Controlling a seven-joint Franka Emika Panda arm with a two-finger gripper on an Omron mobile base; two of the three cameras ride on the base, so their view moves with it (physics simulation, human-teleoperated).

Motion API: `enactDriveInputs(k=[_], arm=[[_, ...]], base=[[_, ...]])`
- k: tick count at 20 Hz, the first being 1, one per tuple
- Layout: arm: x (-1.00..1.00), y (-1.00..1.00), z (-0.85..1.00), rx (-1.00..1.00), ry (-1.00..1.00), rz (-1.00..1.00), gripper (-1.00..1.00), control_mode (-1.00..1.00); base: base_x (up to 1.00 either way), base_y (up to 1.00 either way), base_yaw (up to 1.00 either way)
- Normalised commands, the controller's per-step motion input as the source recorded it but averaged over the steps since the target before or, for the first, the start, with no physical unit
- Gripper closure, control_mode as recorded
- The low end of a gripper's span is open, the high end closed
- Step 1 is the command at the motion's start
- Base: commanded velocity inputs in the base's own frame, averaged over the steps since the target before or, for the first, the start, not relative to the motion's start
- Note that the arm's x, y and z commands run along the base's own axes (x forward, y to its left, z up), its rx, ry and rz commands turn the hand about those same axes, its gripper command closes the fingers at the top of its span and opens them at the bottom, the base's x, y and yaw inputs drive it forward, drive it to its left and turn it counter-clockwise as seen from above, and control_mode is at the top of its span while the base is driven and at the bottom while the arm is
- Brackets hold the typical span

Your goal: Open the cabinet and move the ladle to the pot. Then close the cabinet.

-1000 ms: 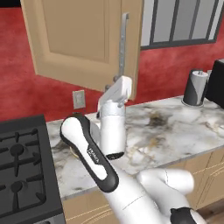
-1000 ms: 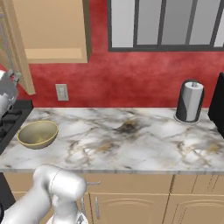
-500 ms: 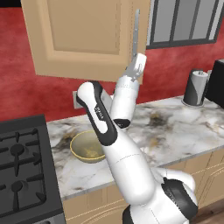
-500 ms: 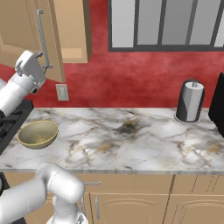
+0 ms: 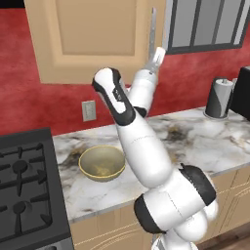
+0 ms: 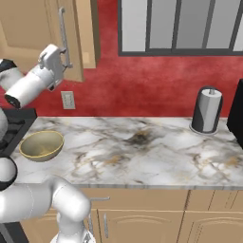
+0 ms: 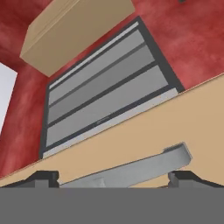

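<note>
Two dark fingertips of your gripper [image 7: 113, 178] stand spread wide, spaced along the cabinet's silver bar handle [image 7: 144, 165] without clamping it. Your cabinet [image 5: 88, 41] hangs on the red wall above the yellowish bowl [image 5: 102, 162] on the marble counter [image 6: 142, 156].

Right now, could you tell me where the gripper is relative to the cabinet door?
The gripper is raised above the counter at the cabinet door's silver handle, open, its fingertips spaced along the bar in the hand view, above the yellowish bowl.
</note>
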Motion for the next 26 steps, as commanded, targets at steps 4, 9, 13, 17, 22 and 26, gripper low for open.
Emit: enactDriveInputs(k=[4,9,13,17,22,26], arm=[[0.7,-0.1,0.37,0.23,0.02,-0.05,-1.0,-1.0],[0.84,-0.06,0.29,0.27,0.0,0.0,-1.0,-1.0],[0.79,0.0,0.2,0.25,0.0,0.03,-1.0,-1.0],[0.66,0.01,0.15,0.21,0.0,0.09,-1.0,-1.0],[0.72,0.01,0.12,0.22,0.0,0.18,-1.0,-1.0],[0.78,0.0,0.13,0.26,0.0,0.28,-1.0,-1.0]], base=[[0.0,0.0,0.0],[0.0,0.0,0.0],[0.0,0.0,0.0],[0.0,0.0,0.0],[0.0,0.0,0.0],[0.0,0.0,0.0]])
